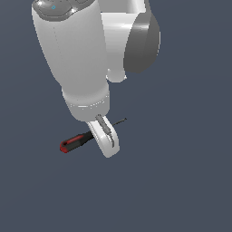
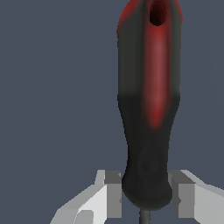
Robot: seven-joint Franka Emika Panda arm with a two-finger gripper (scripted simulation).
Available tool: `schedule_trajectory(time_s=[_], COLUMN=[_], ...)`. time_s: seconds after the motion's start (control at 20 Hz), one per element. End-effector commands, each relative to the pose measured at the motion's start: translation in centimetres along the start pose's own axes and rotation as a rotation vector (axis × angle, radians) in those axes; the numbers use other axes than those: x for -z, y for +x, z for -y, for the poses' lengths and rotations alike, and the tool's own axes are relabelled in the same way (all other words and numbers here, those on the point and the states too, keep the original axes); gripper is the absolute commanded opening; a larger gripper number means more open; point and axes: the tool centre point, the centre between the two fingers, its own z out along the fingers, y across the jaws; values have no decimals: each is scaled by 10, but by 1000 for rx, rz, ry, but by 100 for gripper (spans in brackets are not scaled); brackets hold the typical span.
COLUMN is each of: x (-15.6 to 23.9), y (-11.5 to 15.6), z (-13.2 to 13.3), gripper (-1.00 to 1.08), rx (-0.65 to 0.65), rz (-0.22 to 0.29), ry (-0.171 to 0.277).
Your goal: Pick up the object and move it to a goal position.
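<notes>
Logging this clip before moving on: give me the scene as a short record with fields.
surface: plain dark ground
object: screwdriver, red-and-black handle, thin shaft pointing toward the exterior view's right
gripper: gripper low over the screwdriver, one finger on each side of the handle's shaft end
grip: fingers touch the handle on both sides; closed
lifted: cannot tell
goal marker: none visible
</notes>
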Motion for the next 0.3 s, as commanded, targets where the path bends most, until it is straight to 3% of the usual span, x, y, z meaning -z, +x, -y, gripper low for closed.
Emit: schedule_trajectory(time_s=[0.0, 0.25], x=[6, 10], y=[1, 2], z=[1, 2], gripper=[-100, -100], rx=[0, 0], rz=[0, 0], ry=[0, 0])
